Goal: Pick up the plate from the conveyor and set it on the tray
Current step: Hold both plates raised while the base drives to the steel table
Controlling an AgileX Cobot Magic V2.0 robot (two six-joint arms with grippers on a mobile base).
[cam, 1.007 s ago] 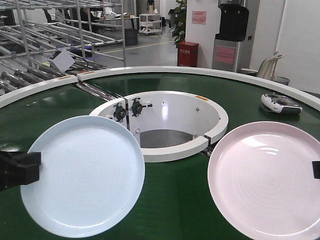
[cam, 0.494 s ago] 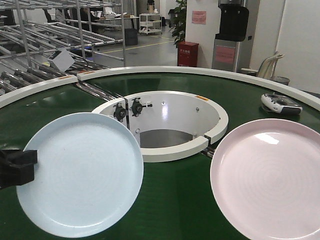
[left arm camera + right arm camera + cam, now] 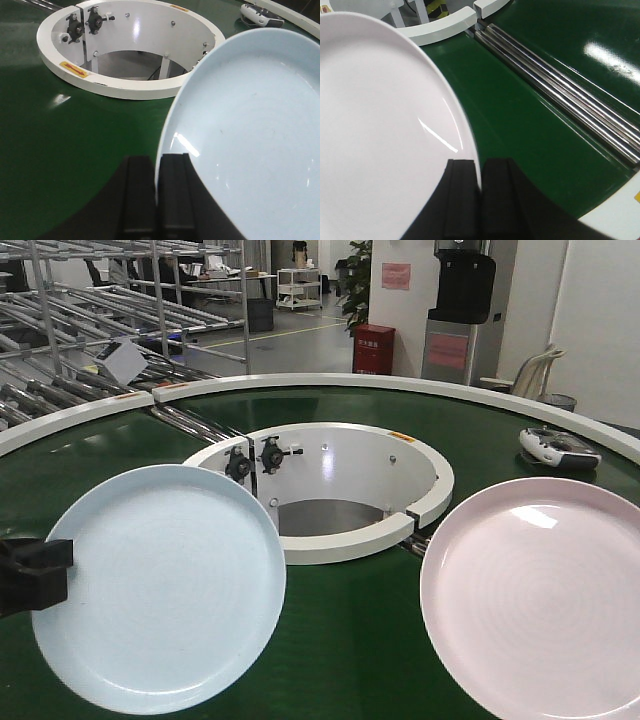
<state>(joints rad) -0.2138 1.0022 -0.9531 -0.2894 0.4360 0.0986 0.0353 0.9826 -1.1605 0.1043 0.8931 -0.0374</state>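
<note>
The left hand pinches the blue plate and the right hand the pink plate only by the rim, so either may slip.

**Q:** What is the supporting surface?
**A:** The conveyor: a round dark-green belt bounded by a white outer rim, with a white ring-shaped central opening.

**Q:** What interrupts the belt?
**A:** Steel roller strips, running from the central ring to the outer rim.

**Q:** What lies directly on it?
**A:** A grey-and-white handheld controller, far right, just inside the outer rim.
</note>
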